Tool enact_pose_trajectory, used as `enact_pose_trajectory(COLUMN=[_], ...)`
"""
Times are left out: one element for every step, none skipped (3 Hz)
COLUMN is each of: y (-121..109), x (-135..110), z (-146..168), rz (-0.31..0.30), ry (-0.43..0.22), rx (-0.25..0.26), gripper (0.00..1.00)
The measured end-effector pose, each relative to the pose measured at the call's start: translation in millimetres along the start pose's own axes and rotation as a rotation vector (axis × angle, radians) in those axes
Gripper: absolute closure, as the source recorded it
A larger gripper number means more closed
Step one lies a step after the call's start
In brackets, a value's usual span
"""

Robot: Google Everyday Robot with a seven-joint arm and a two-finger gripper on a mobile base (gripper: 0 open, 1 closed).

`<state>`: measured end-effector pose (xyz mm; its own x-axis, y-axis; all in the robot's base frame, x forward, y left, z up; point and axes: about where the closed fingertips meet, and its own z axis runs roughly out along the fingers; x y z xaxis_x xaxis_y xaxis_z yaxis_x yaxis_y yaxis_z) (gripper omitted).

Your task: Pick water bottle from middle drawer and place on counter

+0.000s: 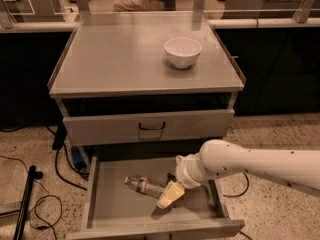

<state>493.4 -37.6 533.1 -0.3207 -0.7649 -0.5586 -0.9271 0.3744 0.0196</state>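
The water bottle (142,184) lies on its side on the floor of the open middle drawer (110,204), cap toward the left. My gripper (170,194) reaches down into the drawer from the right on a white arm (250,164). Its pale fingers sit at the bottle's right end, touching or just over it. The counter (125,59) is the flat grey cabinet top above the drawers.
A white bowl (183,51) stands on the counter at the right rear. A closed drawer front with a black loop handle (151,126) is above the open drawer. Cables and a black stand (25,199) lie on the floor at the left. A person sits behind the counter.
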Motion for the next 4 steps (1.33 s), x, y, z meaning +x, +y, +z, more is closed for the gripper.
enact_pose_trajectory(y=[-7, -6, -8, -13], x=[8, 16, 24, 33], z=[26, 56, 87, 109], rz=[-0.003, -0.026, -0.057, -0.070], ry=[-0.037, -0.044, -0.051, -0.058], rx=[-0.030, -0.076, -0.108, -0.115], gripper=[0.00, 0.00, 0.00, 0.00])
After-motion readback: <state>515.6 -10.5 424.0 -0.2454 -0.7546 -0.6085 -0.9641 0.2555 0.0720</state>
